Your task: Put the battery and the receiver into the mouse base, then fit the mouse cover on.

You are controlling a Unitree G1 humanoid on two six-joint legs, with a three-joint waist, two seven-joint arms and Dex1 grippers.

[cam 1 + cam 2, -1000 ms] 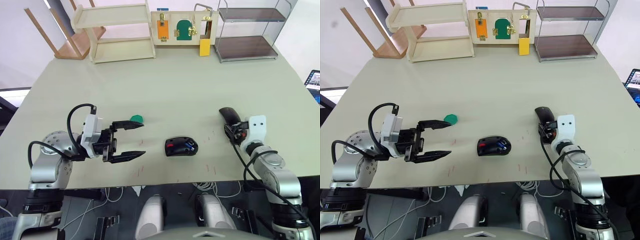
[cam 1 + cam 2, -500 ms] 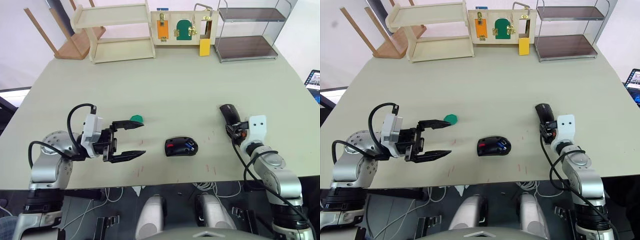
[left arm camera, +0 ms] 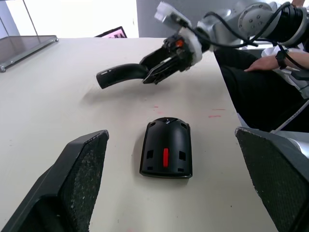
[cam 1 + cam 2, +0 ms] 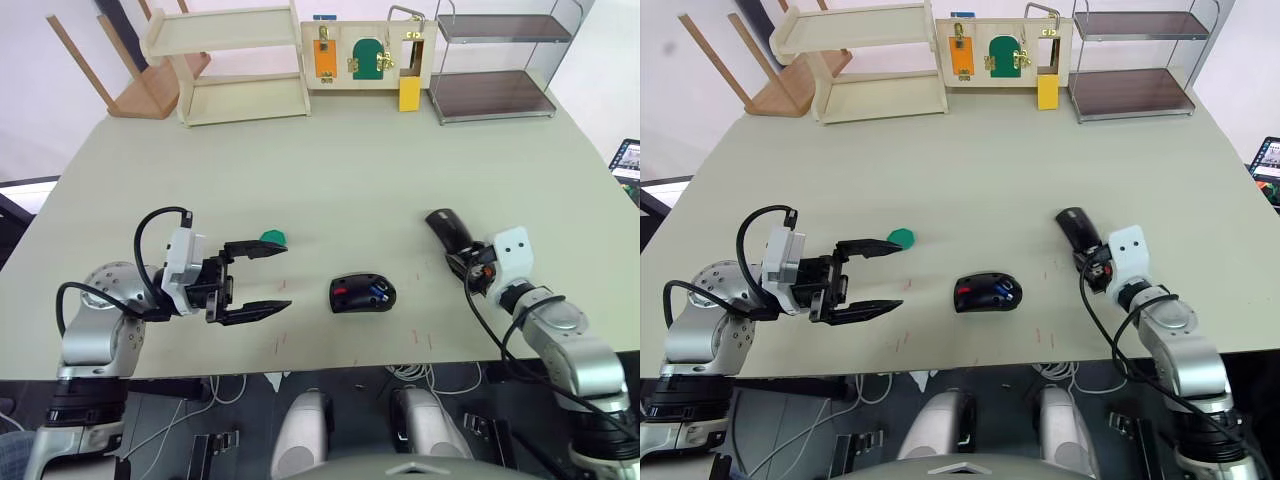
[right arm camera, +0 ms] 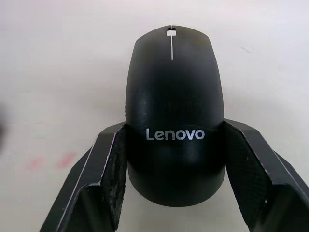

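Right wrist view shows the smooth glossy black domed mouse cover (image 5: 174, 113), marked with a white Lenovo logo, pinched at its rounded rear end between the two black fingers (image 5: 113, 174) of the right gripper (image 5: 175, 166), one pad pressed against each flank of the shell. From the head camera, the right gripper (image 4: 468, 262) holds that cover out in front of it over the pale green table (image 4: 350, 160), the shell's free end pointing away from the robot and toward its left. The black oval mouse base (image 4: 363, 293), open side up with a red wheel part inside, rests on the table near the front edge, between the two arms and nearer the robot than the held cover. A small blue cylindrical battery (image 4: 379, 292) lies in the hollow of the base; the receiver cannot be made out. The left gripper (image 4: 256, 281) hangs just to the left of the base with its fingers spread wide and nothing between them, and a flat green scalloped disc (image 4: 272, 238) lies on the table just beyond its far fingertip.
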